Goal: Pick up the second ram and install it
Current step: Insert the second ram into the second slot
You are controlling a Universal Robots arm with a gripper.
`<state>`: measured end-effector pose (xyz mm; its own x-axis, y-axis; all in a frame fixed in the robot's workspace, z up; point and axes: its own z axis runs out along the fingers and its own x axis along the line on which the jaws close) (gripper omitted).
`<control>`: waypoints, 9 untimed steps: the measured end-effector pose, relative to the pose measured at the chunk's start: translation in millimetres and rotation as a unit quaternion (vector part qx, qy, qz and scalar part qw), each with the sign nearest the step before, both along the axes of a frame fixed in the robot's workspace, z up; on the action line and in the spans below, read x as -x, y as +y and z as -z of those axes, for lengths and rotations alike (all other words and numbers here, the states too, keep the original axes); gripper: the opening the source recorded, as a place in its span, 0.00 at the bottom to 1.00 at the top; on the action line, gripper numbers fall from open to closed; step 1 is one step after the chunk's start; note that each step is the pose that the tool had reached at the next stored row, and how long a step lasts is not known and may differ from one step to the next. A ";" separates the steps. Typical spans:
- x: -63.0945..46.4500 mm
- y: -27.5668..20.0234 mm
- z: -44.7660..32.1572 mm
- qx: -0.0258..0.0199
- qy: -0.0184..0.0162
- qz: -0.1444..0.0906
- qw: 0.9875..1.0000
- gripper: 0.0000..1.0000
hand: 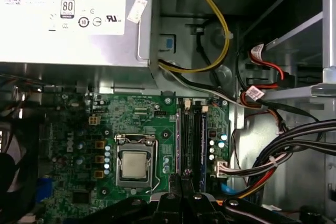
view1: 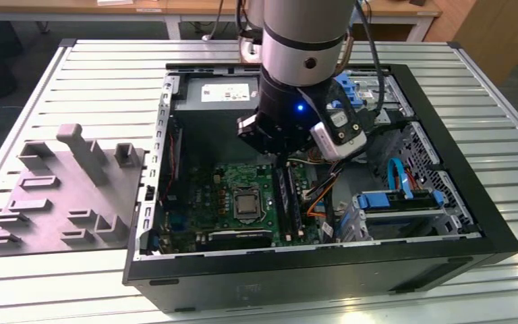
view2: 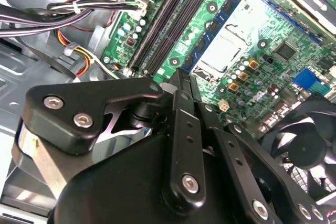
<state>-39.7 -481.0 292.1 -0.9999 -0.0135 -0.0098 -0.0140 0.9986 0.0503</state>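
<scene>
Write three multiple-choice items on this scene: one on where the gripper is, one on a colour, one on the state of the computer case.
1. Where is the gripper?
A. Off to one side, outside the case
B. Over the motherboard, inside the computer case
C. Underneath the case

2. What colour is the motherboard?
A. Red
B. White
C. Green

3. In what state is the computer case?
A. Open, its inside exposed
B. Closed by a panel
C. Turned open side down

Answers:
1 B: both wrist views show the board just beyond the gripper, and in the exterior view the arm stands over the case's opening.
2 C: the board is green in every view.
3 A: the exterior view looks straight in at the board.
</scene>
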 end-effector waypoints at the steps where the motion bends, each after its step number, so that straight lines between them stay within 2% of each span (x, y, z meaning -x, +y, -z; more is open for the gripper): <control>1: -0.7 0.0 0.3 0.000 0.000 0.000 1.000 0.12; 4: -1.8 0.0 2.7 0.000 0.000 0.000 1.000 0.12; 9: -2.4 0.0 11.8 0.000 0.000 0.000 1.000 0.12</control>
